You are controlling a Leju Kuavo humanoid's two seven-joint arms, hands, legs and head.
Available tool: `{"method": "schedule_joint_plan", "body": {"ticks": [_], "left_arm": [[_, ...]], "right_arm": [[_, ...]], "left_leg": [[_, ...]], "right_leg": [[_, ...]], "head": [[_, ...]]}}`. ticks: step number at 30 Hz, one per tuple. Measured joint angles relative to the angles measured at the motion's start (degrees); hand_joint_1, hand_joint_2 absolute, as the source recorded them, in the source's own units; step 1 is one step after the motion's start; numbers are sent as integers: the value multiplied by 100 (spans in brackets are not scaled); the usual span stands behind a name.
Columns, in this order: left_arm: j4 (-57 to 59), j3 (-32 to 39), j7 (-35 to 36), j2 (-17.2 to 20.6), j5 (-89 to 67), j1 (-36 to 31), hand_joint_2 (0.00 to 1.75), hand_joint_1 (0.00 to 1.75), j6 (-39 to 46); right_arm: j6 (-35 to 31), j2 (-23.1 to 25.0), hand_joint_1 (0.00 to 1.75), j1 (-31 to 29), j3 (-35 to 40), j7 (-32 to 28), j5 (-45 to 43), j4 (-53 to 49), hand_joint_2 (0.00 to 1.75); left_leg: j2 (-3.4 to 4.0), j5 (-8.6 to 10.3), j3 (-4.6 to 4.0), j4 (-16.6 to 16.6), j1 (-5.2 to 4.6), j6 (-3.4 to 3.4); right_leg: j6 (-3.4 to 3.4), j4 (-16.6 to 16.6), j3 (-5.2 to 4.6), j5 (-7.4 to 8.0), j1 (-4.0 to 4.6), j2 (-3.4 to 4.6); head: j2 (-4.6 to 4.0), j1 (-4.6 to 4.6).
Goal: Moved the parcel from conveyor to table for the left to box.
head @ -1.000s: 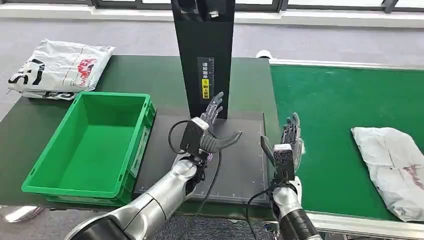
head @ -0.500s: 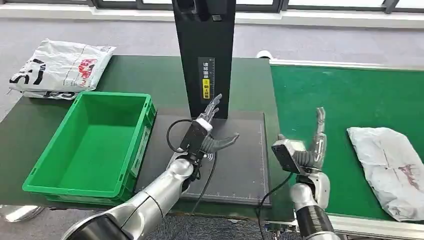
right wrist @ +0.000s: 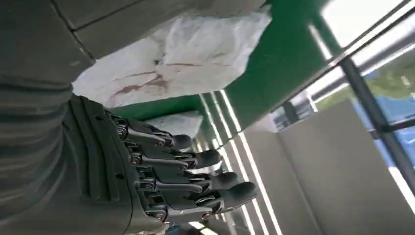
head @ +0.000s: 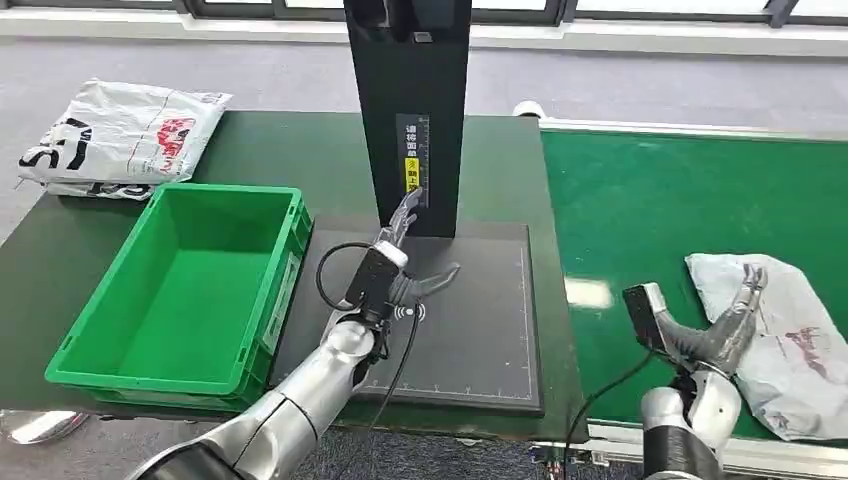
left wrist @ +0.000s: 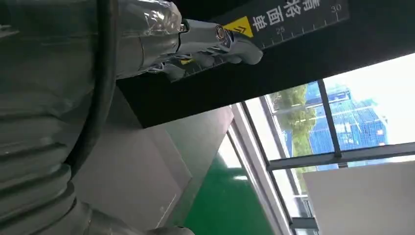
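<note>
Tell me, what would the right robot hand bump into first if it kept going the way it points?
Probably the crinkled white plastic parcel on the green conveyor belt; the right robot hand, fingers spread, is already at its edge.

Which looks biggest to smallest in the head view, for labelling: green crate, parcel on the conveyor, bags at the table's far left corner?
1. green crate
2. parcel and bags: look alike; the parcel is cut off and nearer, so unranked.

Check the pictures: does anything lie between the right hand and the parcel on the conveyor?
Nothing visible does. The right hand, fingers apart, is at the near edge of the grey parcel on the green conveyor.
</note>
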Motion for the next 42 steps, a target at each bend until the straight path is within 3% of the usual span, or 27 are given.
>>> {"method": "schedule_joint_plan", "body": {"ticks": [2,10,14,17,25,28,33,34,35,37,38,42], "left_arm": [[-33,42,0,0,-52,41,175,0,0],[-79,100,5,4,-72,94,175,0,-2],[-76,155,53,4,-85,96,175,0,-48],[-59,197,50,7,-96,94,175,0,-90],[63,286,31,7,-147,93,175,0,-81],[118,310,24,-4,-151,79,175,0,-46],[120,315,24,-9,-151,77,175,0,-46],[120,315,24,-9,-151,77,175,0,-46],[125,315,24,-9,-153,76,175,0,-44],[205,341,24,-65,-177,46,175,0,-44],[311,374,26,-116,-177,12,175,0,-44],[420,385,29,-136,-177,-17,175,0,-44]], "right_arm": [[0,-122,0,59,-13,539,167,112,175],[0,-322,0,150,-77,768,281,307,175],[0,-570,0,143,-74,1968,576,800,175],[108,-763,0,133,-64,2541,727,1265,175],[1108,-1206,0,36,575,3952,827,2324,175],[1568,-1351,0,-188,824,4225,827,2617,175],[1592,-1358,0,-209,833,4236,825,2630,175],[1592,-1358,122,-214,833,4236,825,2630,175],[1616,-1364,175,-224,842,4247,825,2643,175],[2226,-1537,175,-513,1001,4419,803,3007,175],[2879,-1666,175,-765,1042,4433,711,3292,175],[2898,-1806,175,-837,1084,4430,718,3489,175]], "left_leg": [[-1,0,-1,0,0,0],[4,0,0,0,-2,1],[-2,1,-1,0,-2,3],[0,-1,-1,0,-2,5],[2,-1,2,0,-4,7],[14,-2,17,1,-3,8],[15,-1,19,1,-3,8],[15,-1,19,1,-3,8],[15,-1,20,1,-3,8],[18,8,32,3,2,28],[7,23,28,10,1,61],[-11,33,11,19,0,74]], "right_leg": [[0,0,1,0,-3,-2],[4,0,-3,2,-4,4],[4,0,1,2,-6,-4],[6,0,1,3,-8,-2],[7,0,1,4,-6,3],[12,-4,15,7,-3,15],[12,-5,17,7,-3,15],[12,-5,17,7,-3,15],[13,-6,18,8,-2,15],[30,-14,37,18,-7,14],[58,-30,46,32,-10,1],[73,-36,53,48,-11,-20]], "head": [[0,2],[0,0],[0,2],[0,2],[0,2],[0,2],[0,2],[0,2],[0,0],[0,0],[0,0],[0,2]]}}
